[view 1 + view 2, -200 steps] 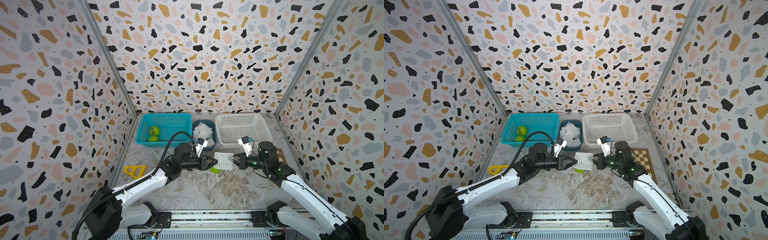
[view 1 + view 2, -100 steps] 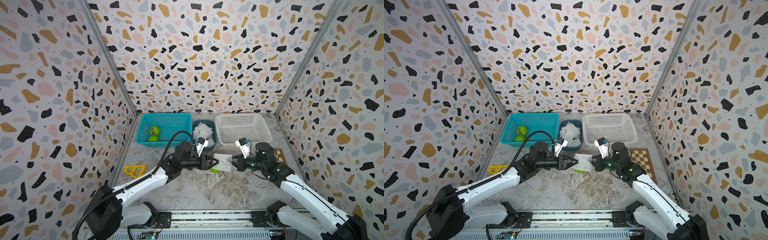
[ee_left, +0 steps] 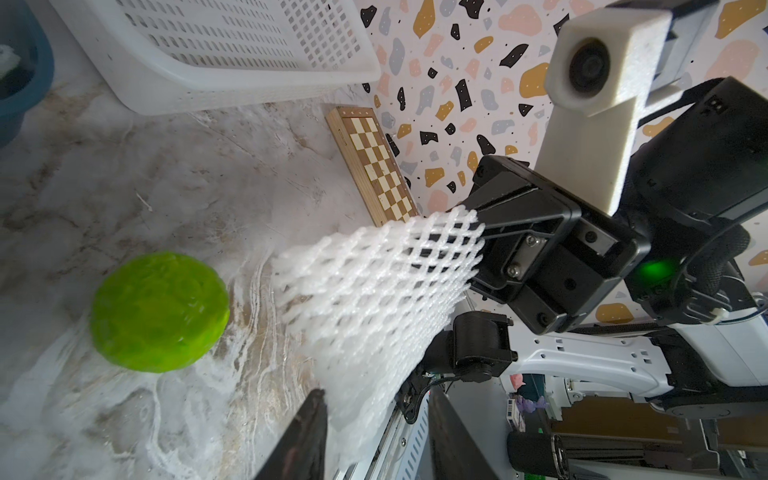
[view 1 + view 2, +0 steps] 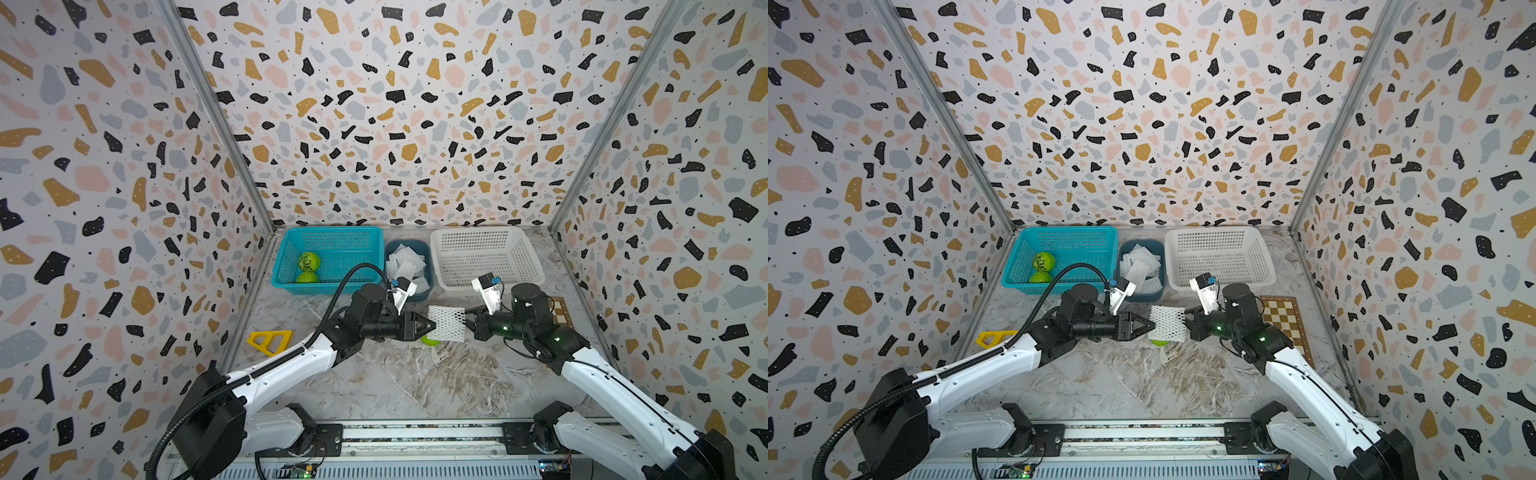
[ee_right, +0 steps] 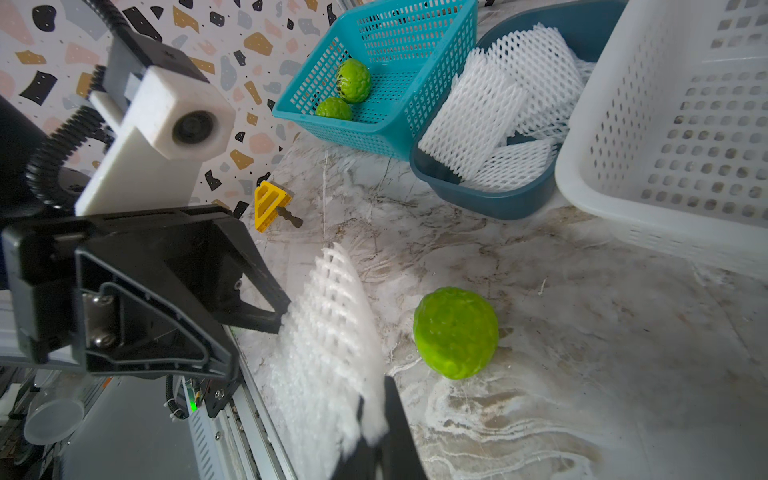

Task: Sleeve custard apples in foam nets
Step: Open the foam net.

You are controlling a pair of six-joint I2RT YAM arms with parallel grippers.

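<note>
A white foam net (image 4: 446,324) (image 4: 1168,324) hangs level above the table between my two grippers. My right gripper (image 5: 374,399) (image 4: 467,322) is shut on its right end. My left gripper (image 3: 374,392) (image 4: 431,326) is at the other end, fingers apart, and the net (image 3: 374,291) runs in between them, against one finger. One custard apple (image 4: 430,340) (image 3: 160,311) (image 5: 456,332) lies on the table just under the net. Two more custard apples (image 4: 308,262) (image 4: 306,277) sit in the teal basket (image 4: 332,230). Spare foam nets (image 4: 405,266) fill a dark blue tub (image 4: 428,249).
A white perforated basket (image 4: 532,266) stands at the back right. A yellow triangular piece (image 4: 270,340) lies near the left wall. A small chessboard (image 4: 1281,320) lies by the right wall, beside my right arm. Patterned walls close in three sides.
Both arms stay nearly in place at the net. The right wrist swayed slightly to the left and back. The net still hangs over the loose custard apple.
</note>
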